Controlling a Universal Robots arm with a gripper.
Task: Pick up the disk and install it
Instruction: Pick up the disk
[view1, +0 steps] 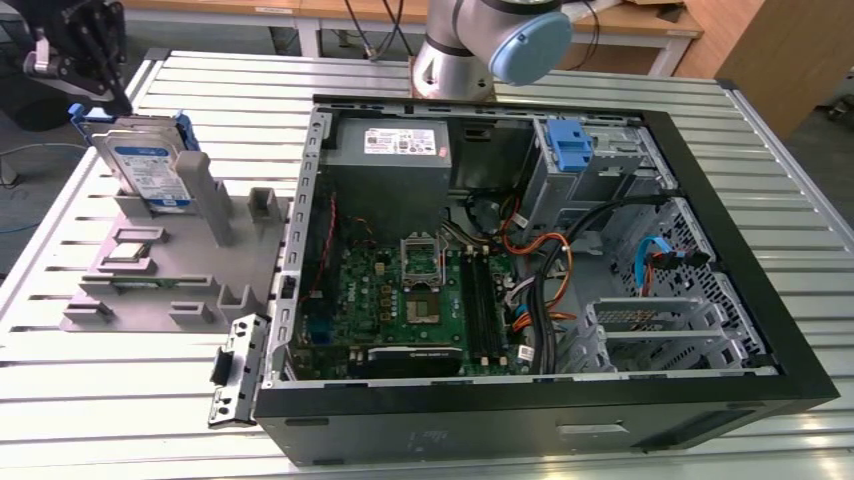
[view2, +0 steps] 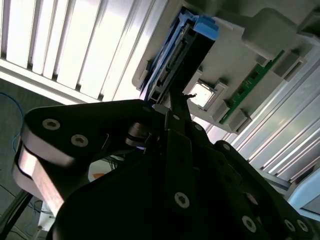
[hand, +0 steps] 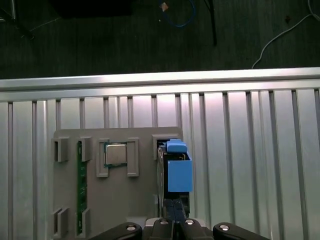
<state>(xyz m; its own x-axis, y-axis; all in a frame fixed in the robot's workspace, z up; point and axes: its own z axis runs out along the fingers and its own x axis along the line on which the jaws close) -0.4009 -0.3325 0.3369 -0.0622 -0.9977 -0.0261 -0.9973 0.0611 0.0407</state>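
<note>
The disk (view1: 144, 165) stands on edge in a grey holder (view1: 160, 300) on the slatted table, at the exterior view's left. It is silver with a white-and-blue label and blue rails. My gripper (view1: 115, 97) hangs just above the disk's top edge. In the first wrist view its fingers (hand: 173, 210) look pressed together over the disk's blue rail (hand: 179, 172). The second wrist view shows the gripper (view2: 181, 102) pointing at the disk's (view2: 175, 55) edge, with nothing between the fingers.
The open computer case (view1: 747, 300) lies at the exterior view's right, with a blue-latched drive bay (view1: 571, 145) and a grey power-supply box (view1: 400, 145) at its far side. The holder also carries a processor chip (hand: 116, 154) and a memory stick (hand: 79, 185). The arm's base (view1: 461, 60) stands behind the case.
</note>
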